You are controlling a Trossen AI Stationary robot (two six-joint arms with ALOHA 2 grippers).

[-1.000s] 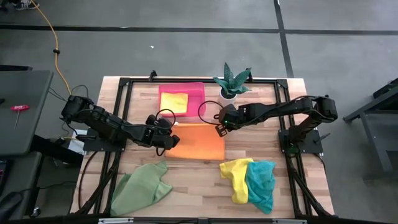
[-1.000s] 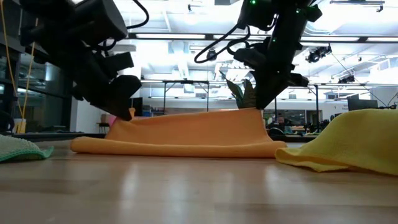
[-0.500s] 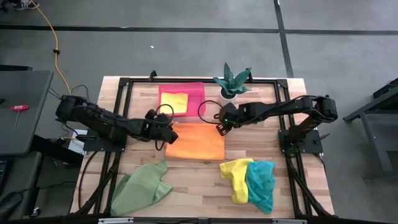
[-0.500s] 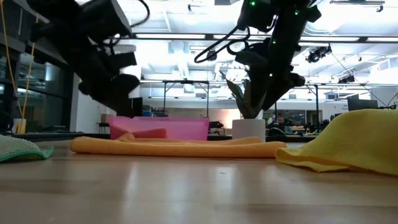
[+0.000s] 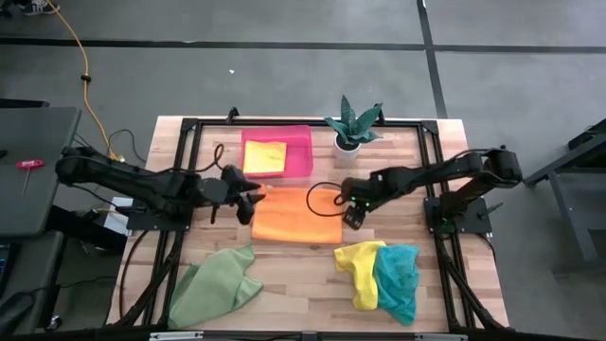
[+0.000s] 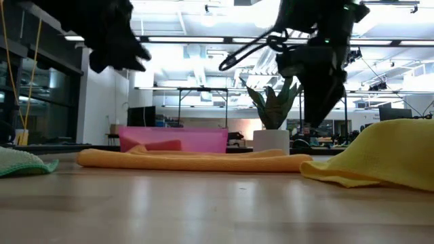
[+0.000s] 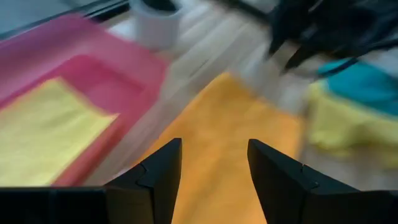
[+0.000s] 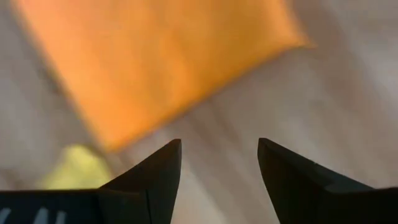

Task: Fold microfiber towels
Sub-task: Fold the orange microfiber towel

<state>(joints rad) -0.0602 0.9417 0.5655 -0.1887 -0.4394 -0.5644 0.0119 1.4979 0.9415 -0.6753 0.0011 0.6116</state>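
Orange towel [image 5: 297,215]: you have it lying flat on the table [image 5: 303,275], folded into a rectangle, between your two grippers and touched by neither.
Left gripper [image 5: 249,203]: it hangs just off the orange towel's left edge; your wrist view shows both fingers [image 7: 155,180] spread apart with nothing between them and the towel lying ahead of the tips.
Right gripper [image 5: 353,216]: it hangs just past the towel's right edge, over bare wood; its fingers [image 8: 155,180] are parted and empty, and the towel lies beyond the tips, not between them.
Low view: you see the orange towel as a thin flat band on the tabletop, with both grippers lifted clear above it.
Yellow towel in tray [image 5: 265,156]: it sits folded inside the pink tray [image 5: 301,137] at the back of the table, just behind the orange towel.
Light green towel [image 5: 216,284]: crumpled at the front left.
Yellow towel at front [image 5: 359,268]: crumpled at the front right, touching the teal towel [image 5: 398,279] beside it.
Potted plant [image 5: 352,123]: upright, just right of the tray.
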